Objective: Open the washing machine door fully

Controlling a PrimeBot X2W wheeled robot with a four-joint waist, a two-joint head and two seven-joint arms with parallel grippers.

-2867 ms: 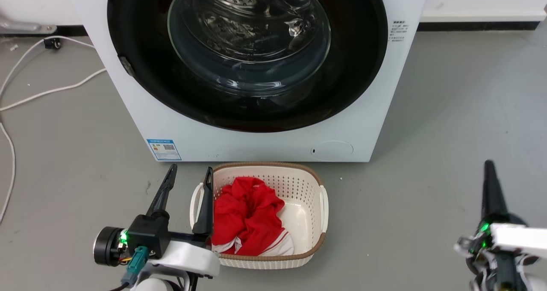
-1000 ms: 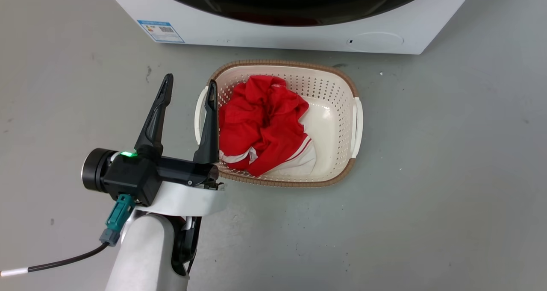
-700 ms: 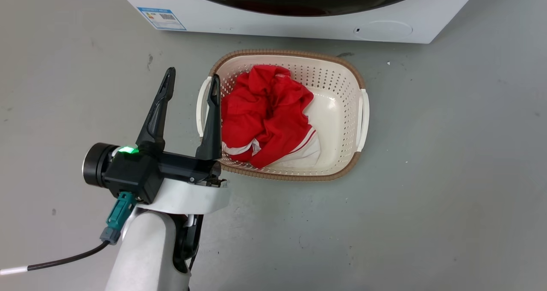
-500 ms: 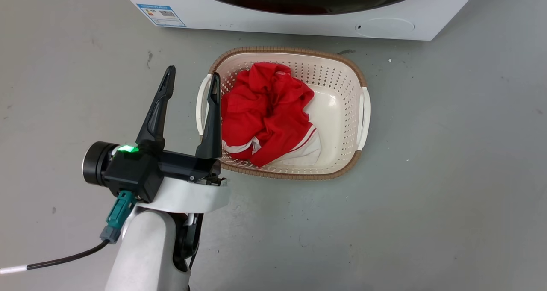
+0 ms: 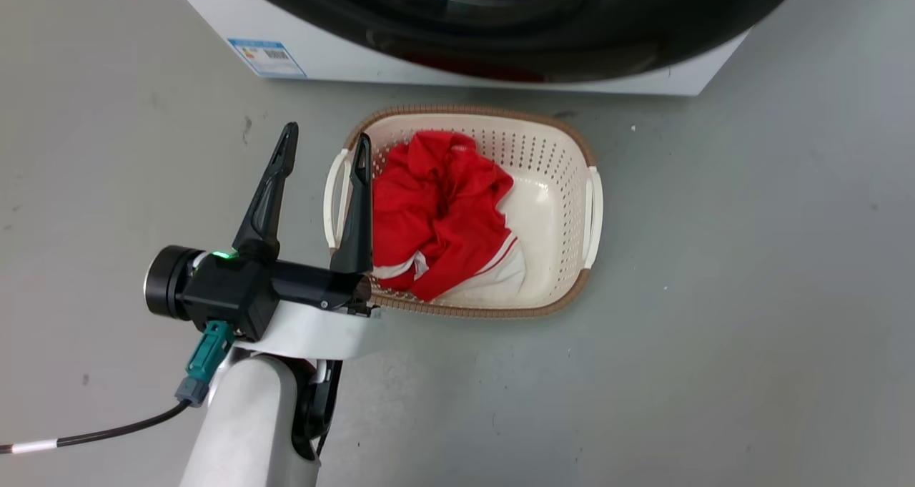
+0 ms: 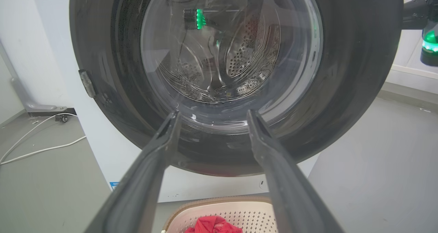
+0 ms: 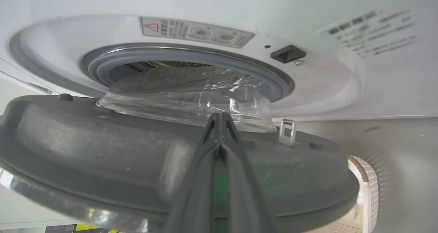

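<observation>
Left hand (image 5: 327, 144) pointing forward, long fingers spread well apart, pale forearm (image 5: 250, 415) behind it, right hand (image 7: 220, 118) with fingers pressed together.

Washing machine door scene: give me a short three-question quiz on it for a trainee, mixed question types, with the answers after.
1. True or false: the large round glossy black washing machine door is latched shut against the white boxy washing machine.
2. What lies in the cream perforated laundry basket? A: a crumpled red garment. B: a blue towel. C: folded grey socks.
3. Fill in: the left gripper's jaws stand ____.
Key: 1 false, it stands ajar; 2 A; 3 open.
</observation>
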